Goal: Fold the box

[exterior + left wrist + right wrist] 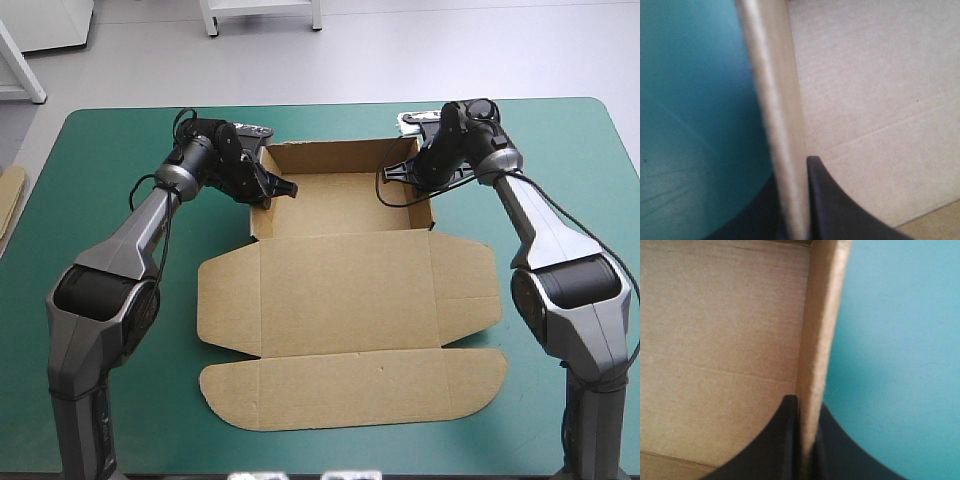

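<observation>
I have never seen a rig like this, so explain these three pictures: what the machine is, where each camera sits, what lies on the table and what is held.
This is a robot with two arms at a table with a teal-green cover. The wide picture comes from a camera above and behind it. The two close-ups come from cameras on its wrists, looking along the black fingers. On the table lies the box, a sheet of brown board: its far part stands up as an open tray, the lid lies flat nearer the robot. The left gripper is shut on the tray's left wall, the right gripper on its right wall.
</observation>
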`<state>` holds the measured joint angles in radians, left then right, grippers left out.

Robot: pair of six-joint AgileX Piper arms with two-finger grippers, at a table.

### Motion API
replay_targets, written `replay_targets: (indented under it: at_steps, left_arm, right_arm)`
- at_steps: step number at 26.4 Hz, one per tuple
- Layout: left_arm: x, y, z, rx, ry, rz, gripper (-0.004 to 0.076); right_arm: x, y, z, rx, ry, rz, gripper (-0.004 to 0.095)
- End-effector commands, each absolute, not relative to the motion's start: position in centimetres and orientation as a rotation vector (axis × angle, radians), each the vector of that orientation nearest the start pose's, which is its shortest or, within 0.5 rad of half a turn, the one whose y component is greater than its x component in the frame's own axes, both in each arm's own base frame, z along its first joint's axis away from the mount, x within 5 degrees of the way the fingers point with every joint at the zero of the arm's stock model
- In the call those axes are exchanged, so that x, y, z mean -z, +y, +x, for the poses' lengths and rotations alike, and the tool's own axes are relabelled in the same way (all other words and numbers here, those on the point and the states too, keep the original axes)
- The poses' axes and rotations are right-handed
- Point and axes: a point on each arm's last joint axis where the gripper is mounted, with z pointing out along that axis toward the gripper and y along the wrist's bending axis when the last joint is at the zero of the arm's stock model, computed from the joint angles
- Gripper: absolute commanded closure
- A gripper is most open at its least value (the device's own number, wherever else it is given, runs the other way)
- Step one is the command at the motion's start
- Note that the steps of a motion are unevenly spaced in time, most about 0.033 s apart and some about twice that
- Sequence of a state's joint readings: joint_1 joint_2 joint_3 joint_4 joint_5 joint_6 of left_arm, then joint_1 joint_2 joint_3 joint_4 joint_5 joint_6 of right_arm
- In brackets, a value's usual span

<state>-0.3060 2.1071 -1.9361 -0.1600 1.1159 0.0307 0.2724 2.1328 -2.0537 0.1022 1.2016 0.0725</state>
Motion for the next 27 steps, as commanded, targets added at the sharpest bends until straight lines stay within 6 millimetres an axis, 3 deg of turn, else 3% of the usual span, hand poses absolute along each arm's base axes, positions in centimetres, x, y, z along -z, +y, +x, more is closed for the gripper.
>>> replay_targets:
  at_steps: [1,2,5,6,14,27]
  left_arm:
    - [-30.3,-16.0,43.6,0.339,2.576,0.474,0.0616]
    - [-30.7,-16.0,43.6,0.341,2.568,0.476,0.0554]
    - [-32.9,-16.0,43.6,0.349,2.521,0.482,0.0253]
    - [-33.2,-16.0,43.6,0.351,2.516,0.480,0.0237]
    - [-34.5,-15.8,43.0,0.347,2.509,0.488,0.0245]
    - [-40.4,-14.4,39.1,0.318,2.418,0.548,0.0290]
  right_arm:
    - [-30.4,13.8,44.0,-0.225,2.705,-0.343,0.0832]
    - [-30.8,13.8,44.0,-0.227,2.695,-0.343,0.0791]
    - [-32.9,13.7,43.8,-0.232,2.633,-0.332,0.0606]
    - [-33.3,13.6,43.7,-0.227,2.621,-0.333,0.0581]
    - [-36.6,12.8,42.8,-0.173,2.551,-0.327,0.0487]
    - [-41.9,11.6,39.7,-0.145,2.428,-0.324,0.0474]
